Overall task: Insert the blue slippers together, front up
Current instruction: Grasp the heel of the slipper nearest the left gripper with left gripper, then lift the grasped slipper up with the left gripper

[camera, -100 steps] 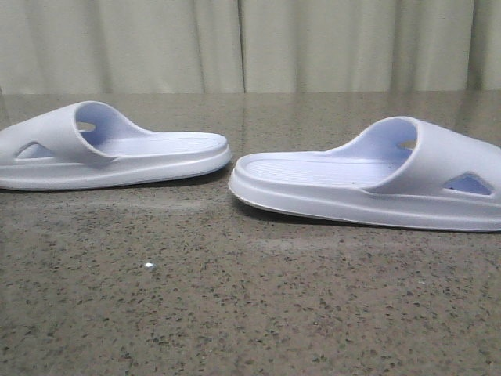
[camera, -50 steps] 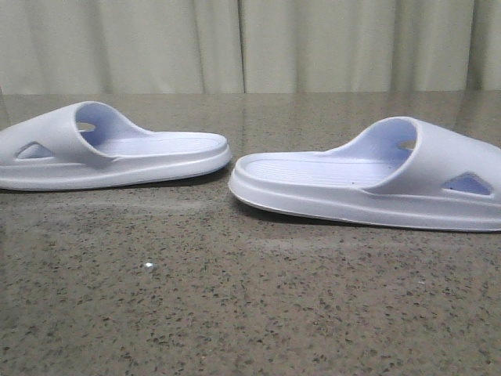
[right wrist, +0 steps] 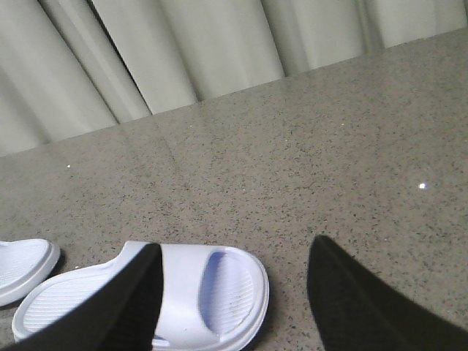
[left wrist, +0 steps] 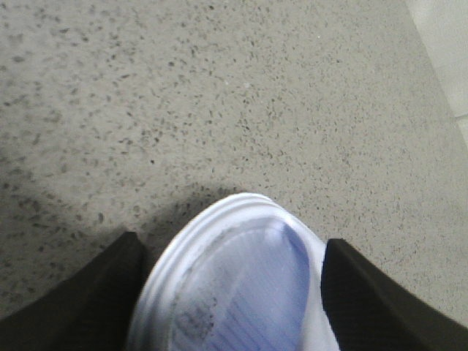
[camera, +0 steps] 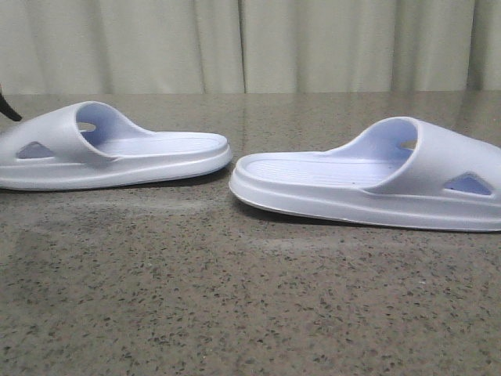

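I see the left slipper (left wrist: 234, 285) between my left gripper (left wrist: 234, 292)'s spread fingers (left wrist: 88, 292); my right gripper (right wrist: 230, 292) hangs open above the right slipper (right wrist: 197, 292).

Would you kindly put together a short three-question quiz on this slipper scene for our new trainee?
1. True or false: the left slipper and right slipper touch each other in the front view.
2. Which end of a slipper lies between the left gripper fingers: (a) a rounded end, (b) the strap's middle?
3. What surface do both slippers rest on?

Key: 1. False, a gap separates them. 2. (a). 3. The speckled stone table.
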`<state>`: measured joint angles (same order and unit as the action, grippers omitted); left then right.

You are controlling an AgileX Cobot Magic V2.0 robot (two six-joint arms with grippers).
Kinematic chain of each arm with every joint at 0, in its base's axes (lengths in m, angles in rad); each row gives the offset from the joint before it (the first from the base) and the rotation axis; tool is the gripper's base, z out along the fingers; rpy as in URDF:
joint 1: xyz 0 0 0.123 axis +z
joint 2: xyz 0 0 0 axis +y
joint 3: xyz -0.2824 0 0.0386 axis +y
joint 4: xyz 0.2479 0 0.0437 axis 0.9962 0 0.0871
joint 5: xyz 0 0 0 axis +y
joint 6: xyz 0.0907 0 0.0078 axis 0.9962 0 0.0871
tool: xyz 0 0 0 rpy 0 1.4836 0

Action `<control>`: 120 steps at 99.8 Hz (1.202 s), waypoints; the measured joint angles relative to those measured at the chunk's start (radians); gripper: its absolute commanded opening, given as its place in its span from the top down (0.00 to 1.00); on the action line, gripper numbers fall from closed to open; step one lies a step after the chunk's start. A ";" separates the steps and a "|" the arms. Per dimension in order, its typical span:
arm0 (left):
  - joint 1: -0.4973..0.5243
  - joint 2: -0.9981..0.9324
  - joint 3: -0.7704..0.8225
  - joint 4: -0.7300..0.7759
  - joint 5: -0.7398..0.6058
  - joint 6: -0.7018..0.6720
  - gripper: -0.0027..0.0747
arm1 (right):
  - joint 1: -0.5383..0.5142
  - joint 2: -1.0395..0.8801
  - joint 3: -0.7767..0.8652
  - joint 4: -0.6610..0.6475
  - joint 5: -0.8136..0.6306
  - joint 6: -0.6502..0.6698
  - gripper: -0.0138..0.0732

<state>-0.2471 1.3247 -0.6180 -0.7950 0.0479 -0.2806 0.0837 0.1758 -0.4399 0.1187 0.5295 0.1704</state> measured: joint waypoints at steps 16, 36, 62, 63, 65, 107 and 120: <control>-0.002 0.006 -0.008 -0.008 0.004 0.002 0.37 | 0.000 0.000 0.000 0.000 0.000 0.000 0.41; -0.002 0.006 -0.008 -0.008 0.009 0.002 0.50 | 0.000 0.000 0.000 0.000 0.000 0.000 0.41; -0.002 0.020 -0.006 -0.011 0.035 0.002 0.90 | 0.000 0.000 0.000 0.000 0.000 0.000 0.41; -0.002 0.020 -0.006 -0.011 0.038 0.002 0.91 | 0.000 0.000 0.000 0.000 0.000 0.000 0.41; -0.004 0.020 -0.006 -0.011 0.037 0.002 0.94 | 0.000 0.000 0.000 0.000 0.000 0.000 0.41; -0.004 0.022 -0.006 0.002 0.030 -0.002 0.94 | 0.000 0.000 0.000 0.001 -0.013 0.000 0.41; -0.004 -0.004 -0.004 -0.011 0.030 -0.002 0.94 | 0.000 0.000 0.000 0.002 -0.036 0.000 0.41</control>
<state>-0.2513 1.3202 -0.6222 -0.8060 0.0778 -0.2825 0.0837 0.1758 -0.4399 0.1210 0.4936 0.1704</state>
